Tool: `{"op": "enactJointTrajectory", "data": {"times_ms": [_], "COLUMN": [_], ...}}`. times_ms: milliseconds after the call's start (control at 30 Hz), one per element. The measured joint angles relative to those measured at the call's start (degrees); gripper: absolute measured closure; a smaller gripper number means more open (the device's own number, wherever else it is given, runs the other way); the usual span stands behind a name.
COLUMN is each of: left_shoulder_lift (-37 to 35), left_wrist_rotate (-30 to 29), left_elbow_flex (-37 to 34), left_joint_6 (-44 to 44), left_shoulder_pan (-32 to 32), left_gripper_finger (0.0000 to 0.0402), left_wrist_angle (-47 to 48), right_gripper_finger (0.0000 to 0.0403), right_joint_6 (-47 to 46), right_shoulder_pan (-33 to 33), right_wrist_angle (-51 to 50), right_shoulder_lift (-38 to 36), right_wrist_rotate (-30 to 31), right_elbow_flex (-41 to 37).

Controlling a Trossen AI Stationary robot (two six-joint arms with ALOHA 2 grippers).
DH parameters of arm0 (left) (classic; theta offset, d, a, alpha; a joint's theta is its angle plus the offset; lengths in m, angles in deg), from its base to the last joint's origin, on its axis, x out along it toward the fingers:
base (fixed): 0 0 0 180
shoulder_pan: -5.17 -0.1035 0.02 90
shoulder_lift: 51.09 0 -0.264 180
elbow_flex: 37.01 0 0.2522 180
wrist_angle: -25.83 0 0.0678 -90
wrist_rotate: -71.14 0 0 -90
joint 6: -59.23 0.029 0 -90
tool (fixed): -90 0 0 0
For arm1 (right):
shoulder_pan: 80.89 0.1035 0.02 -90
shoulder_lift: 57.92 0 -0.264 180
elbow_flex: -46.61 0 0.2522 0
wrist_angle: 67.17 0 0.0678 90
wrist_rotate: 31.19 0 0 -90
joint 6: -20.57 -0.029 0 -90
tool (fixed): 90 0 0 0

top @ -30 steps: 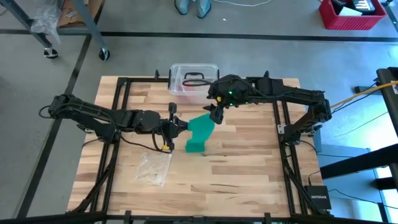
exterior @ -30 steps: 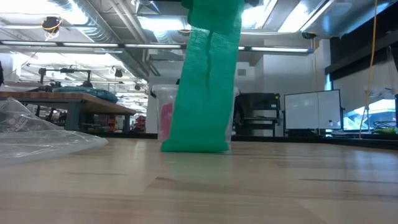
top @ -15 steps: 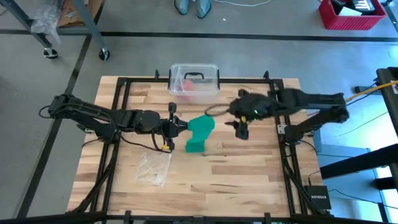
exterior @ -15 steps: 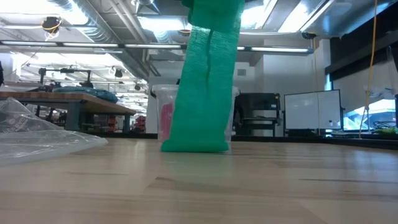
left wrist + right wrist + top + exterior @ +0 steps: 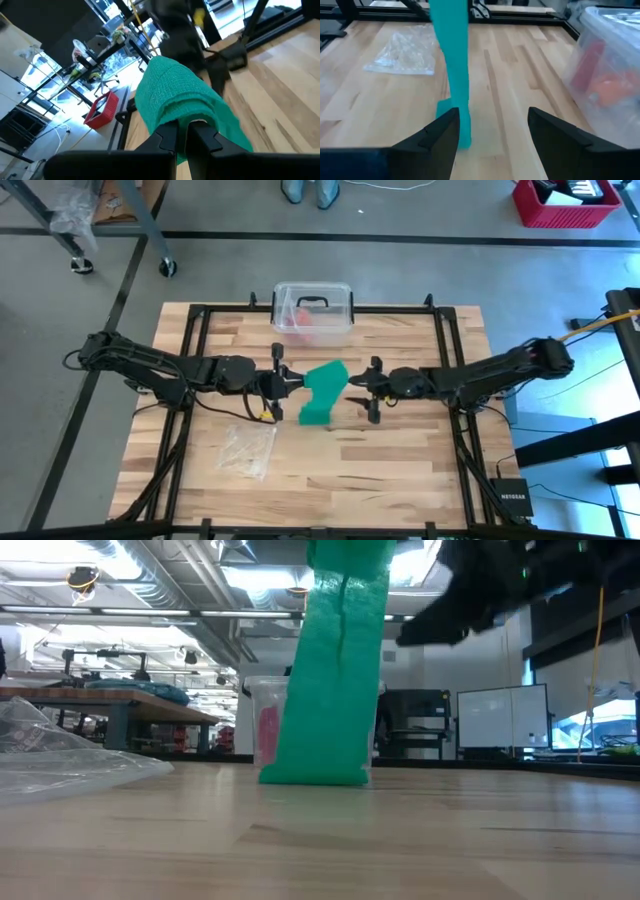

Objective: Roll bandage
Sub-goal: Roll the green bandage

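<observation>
**Right arm repositioned beside bandage; roll not begun**

The right gripper [image 5: 372, 392] has swung down from the box [image 5: 313, 307] to 3 o'clock of the bandage [image 5: 322, 393], jaws wide, empty. The left gripper [image 5: 281, 383] stays pinched on the bandage's upper end; the strip hangs to the table centre. Judgement: a second grip is being set up. Low view cuts off the strip's top.

Was robotics lab or workshop: bare concrete floor [image 5: 230, 265], exposed ceiling ducts [image 5: 170, 580], strip lights, workbenches [image 5: 110, 700], whiteboard [image 5: 503, 718], red crate [image 5: 565, 205], framed wooden table [image 5: 400, 460].
</observation>
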State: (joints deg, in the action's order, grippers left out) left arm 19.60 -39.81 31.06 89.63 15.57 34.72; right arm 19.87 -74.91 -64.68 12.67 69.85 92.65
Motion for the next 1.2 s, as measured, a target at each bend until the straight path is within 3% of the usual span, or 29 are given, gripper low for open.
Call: {"op": "enactJointTrajectory", "data": {"times_ms": [167, 433, 600, 833, 1033, 1200], "left_shoulder_lift": [0.00, 0.00, 0.00, 0.00, 0.00, 0.54], "left_wrist_rotate": [0.75, 1.07, 1.09, 1.09, 1.07, 1.11], "left_elbow_flex": [0.00, 0.00, 0.00, 0.00, 0.00, -0.01], "left_joint_6": [-0.18, -0.44, -0.42, -0.42, 0.82, 1.83], "left_shoulder_pan": [0.13, 0.13, 0.00, 0.00, 0.00, 0.00], "left_gripper_finger": [0.0391, 0.0391, 0.0391, 0.0391, 0.0391, 0.0391], "left_wrist_angle": [-1.37, -1.78, -1.72, -1.54, 0.58, 1.77], "right_gripper_finger": [0.0166, 0.0168, 0.0222, 0.0384, 0.0377, 0.0395], "right_joint_6": [1.00, 1.17, 1.07, 5.53, 16.64, 28.01], "right_shoulder_pan": [0.02, 0.03, 0.07, 1.40, 9.80, 16.48], "right_wrist_angle": [10.49, 28.15, 32.49, 33.15, 27.58, 13.39], "right_shoulder_lift": [6.44, 15.78, 16.39, 15.59, 11.04, 3.50], "right_wrist_rotate": [-1.28, -8.95, -10.64, -11.65, -5.37, 0.44], "right_elbow_flex": [-1.34, -1.21, -1.15, -1.12, 4.45, 15.67]}}
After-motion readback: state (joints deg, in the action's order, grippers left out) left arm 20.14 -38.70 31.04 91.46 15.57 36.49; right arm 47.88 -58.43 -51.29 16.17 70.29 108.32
